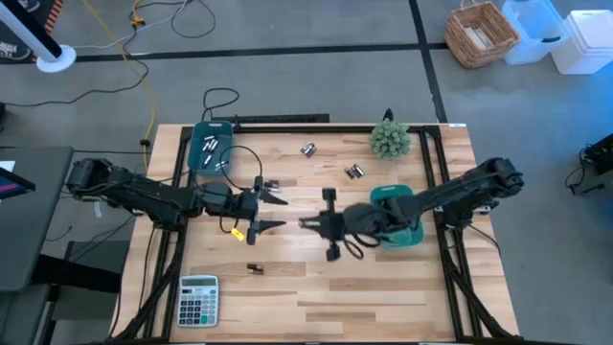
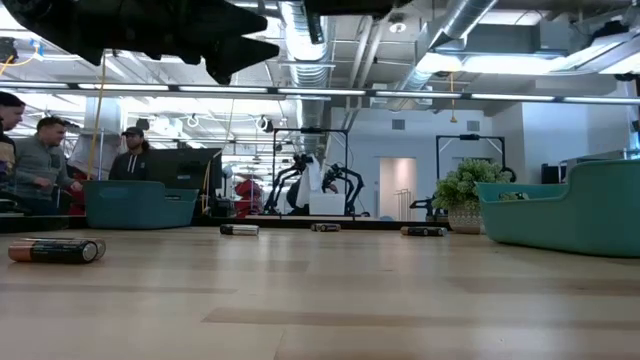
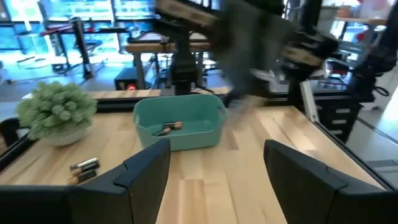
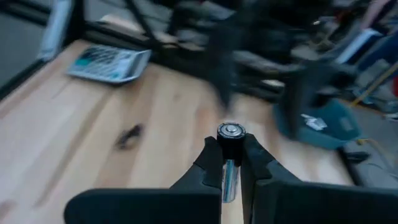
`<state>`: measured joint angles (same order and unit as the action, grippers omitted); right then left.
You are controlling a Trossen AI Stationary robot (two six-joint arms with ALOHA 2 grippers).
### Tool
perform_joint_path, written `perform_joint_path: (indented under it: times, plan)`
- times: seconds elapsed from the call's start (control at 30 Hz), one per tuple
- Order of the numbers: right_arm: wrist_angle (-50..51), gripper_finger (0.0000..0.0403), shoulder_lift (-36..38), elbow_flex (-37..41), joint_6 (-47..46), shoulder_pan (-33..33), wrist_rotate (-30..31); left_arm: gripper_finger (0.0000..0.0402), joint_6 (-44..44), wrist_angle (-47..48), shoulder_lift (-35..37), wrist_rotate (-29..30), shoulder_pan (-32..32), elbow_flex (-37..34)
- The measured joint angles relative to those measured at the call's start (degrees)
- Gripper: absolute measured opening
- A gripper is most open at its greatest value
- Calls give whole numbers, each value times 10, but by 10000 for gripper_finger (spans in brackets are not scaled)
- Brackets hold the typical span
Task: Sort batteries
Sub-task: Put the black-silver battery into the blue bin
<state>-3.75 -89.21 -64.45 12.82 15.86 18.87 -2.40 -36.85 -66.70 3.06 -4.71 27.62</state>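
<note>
Right tool (image 4: 231, 163) is clenched on one battery (image 4: 231, 134), held near counter centre; battery's long axis runs across the fingers, silver end facing up toward the wrist camera, so it sits crosswise, not end-on.

Key relation: teal bin on the right (image 1: 397, 216) lies directly behind that tool, under the right forearm; in the left wrist view it already holds a couple of cells; the other teal bin (image 1: 213, 146) is at the far-left corner, well apart and past the left arm. Which bin this cell belongs in I can't tell, size isn't readable; if it's the near one, the move is a pull-back rather than a reach.

Left tool (image 1: 268, 211) is spread wide, holding nothing, hovering facing the right tool across a small gap.

Loose batteries still on the counter: a pair (image 1: 354, 172) near the plant (image 1: 389, 140), at least two toward the far edge, a dark pair (image 1: 255, 268) near the calculator (image 1: 198, 299); that last pair lies nearer the left arm.
</note>
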Motion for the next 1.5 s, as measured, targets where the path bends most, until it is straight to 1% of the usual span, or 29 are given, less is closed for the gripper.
perform_joint_path:
  times: [0.13,0.23,0.33,0.43,0.57,0.9,1.0,1.2,1.37,1.5]
  plan:
    - [-44,20,0,0,15,-28,0,254,-2,0,-1,0,-2,0]
    - [-67,20,-1,0,22,-43,-7,254,1,-20,-15,3,-2,0]
    - [-87,20,-10,0,23,-56,-21,254,5,-84,-36,21,-2,0]
    - [-97,20,-23,1,23,-61,-24,254,-8,-124,-67,46,-1,0]
    - [-102,20,-32,1,27,-66,-25,254,-15,-159,-94,46,3,0]
    - [-131,20,-39,0,27,-75,-33,249,-30,-159,-95,47,3,0]
    - [-130,20,-39,0,24,-78,-39,223,-33,-176,-95,50,3,0]
    - [-137,20,-39,0,22,-78,-40,150,-41,-174,-95,70,3,0]
    - [-138,20,-39,0,22,-78,-40,100,-43,-176,-95,81,3,0]
    - [-144,20,-39,0,17,-78,-40,52,-56,-176,-95,84,3,0]
